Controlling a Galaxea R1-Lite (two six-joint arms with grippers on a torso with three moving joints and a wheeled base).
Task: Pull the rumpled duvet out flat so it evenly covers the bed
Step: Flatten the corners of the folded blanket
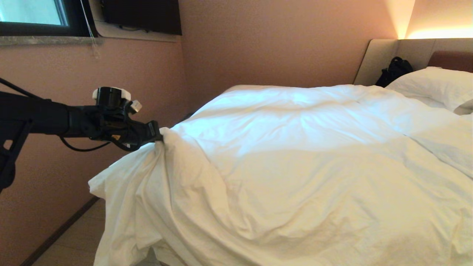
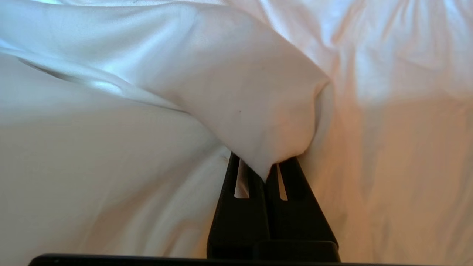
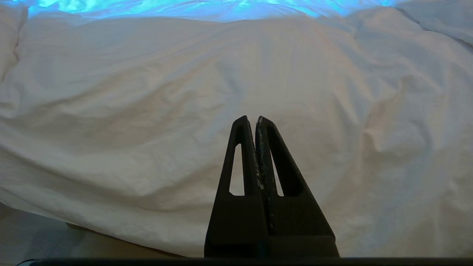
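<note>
The puffy white duvet lies creased over the bed, its near left corner hanging over the mattress edge toward the floor. My left gripper reaches in from the left and is shut on a bunched fold of the duvet's left edge, held up off the bed. In the left wrist view the fold is pinched between the black fingers. My right gripper is shut with nothing in it, hovering in front of the duvet; it does not show in the head view. The beige headboard stands at the far right.
A pink wall runs close along the bed's left side, leaving a narrow strip of floor. White pillows and a black bag sit at the head end. A window and a dark screen hang above.
</note>
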